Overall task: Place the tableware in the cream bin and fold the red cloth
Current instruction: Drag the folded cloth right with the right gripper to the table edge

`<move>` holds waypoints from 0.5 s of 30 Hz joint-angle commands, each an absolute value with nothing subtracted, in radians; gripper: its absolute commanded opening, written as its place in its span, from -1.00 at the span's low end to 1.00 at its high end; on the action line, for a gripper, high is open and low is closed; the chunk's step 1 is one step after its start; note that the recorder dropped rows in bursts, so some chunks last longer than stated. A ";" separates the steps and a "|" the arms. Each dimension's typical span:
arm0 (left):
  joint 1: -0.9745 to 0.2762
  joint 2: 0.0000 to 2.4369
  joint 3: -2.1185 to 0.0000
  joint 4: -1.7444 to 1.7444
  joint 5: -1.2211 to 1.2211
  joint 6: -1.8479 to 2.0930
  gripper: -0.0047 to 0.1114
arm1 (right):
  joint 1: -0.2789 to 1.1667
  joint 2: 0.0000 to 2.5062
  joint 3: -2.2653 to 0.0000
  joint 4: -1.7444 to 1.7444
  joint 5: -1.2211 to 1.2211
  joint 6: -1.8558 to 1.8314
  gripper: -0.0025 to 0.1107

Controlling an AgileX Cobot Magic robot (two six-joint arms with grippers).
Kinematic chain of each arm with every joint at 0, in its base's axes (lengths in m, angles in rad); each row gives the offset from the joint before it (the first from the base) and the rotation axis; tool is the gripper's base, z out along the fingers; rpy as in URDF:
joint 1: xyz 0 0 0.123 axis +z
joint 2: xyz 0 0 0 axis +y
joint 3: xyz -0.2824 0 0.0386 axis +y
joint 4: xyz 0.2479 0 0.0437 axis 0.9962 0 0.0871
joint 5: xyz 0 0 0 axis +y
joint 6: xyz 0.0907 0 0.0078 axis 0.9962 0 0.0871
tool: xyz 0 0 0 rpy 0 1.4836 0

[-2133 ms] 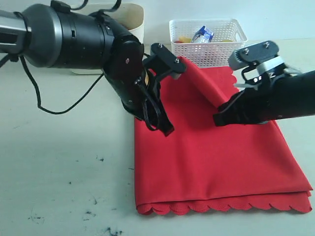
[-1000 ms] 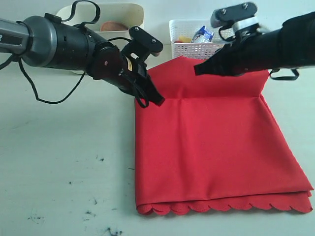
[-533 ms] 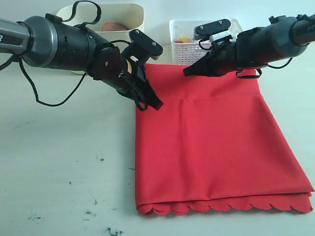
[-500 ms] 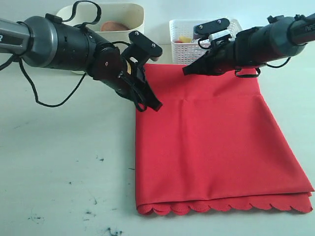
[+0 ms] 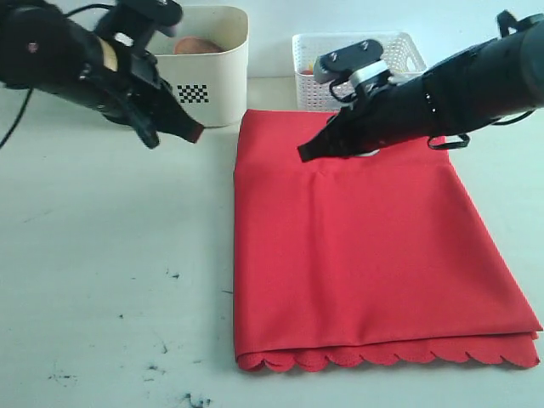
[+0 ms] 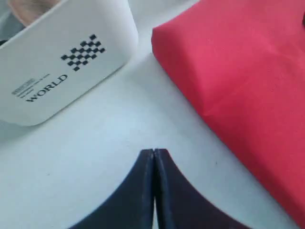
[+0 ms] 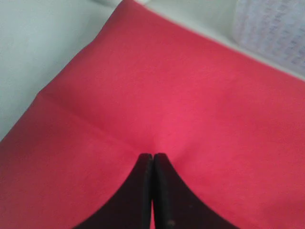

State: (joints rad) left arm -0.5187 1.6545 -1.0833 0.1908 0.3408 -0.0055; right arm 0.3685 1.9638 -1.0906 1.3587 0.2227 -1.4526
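The red cloth [image 5: 374,255] lies folded flat on the table, its scalloped edge toward the front; it also fills the right wrist view [image 7: 190,95] and one side of the left wrist view [image 6: 248,71]. My right gripper [image 5: 303,155] is shut and empty, its tip over the cloth's back part near a crease. My left gripper [image 5: 194,134] is shut and empty, above bare table between the cloth and the cream bin [image 5: 212,51]. The cream bin shows its checkered mark and "WORLD" text [image 6: 71,62]. A brown rounded item shows inside the bin [image 5: 197,44]; other tableware is hidden.
A white lattice basket [image 5: 399,51] stands behind the cloth at the back right, partly covered by my right arm. The pale table [image 5: 110,280] has dark scuff marks at the front left.
My left gripper has moved away from the cloth's back left corner and drawn back left toward the cream bin. My right gripper moved back and to the left over the cloth. The cloth's back edge now lies flat.
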 commanded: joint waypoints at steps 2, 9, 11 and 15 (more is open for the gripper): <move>-0.497 1.337 -0.802 0.194 0.115 -0.086 -0.90 | 0.454 2.027 -1.087 1.015 0.206 -1.181 -0.96; -0.497 1.141 -0.628 0.194 -0.006 -0.086 -0.90 | 0.442 2.094 -1.087 0.618 0.214 -0.812 -0.96; -0.497 1.135 -0.615 0.194 -0.006 -0.086 -0.90 | 0.431 2.101 -1.087 0.470 0.227 -0.669 -0.96; -0.497 1.140 -0.615 0.194 -0.009 -0.086 -0.90 | 0.395 2.103 -1.087 0.201 0.317 -0.356 -0.96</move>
State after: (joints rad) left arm -0.4998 1.1427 -0.6195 0.1908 0.0124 -0.0783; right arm 0.4329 2.0730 -1.1040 0.4211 0.2144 -0.5612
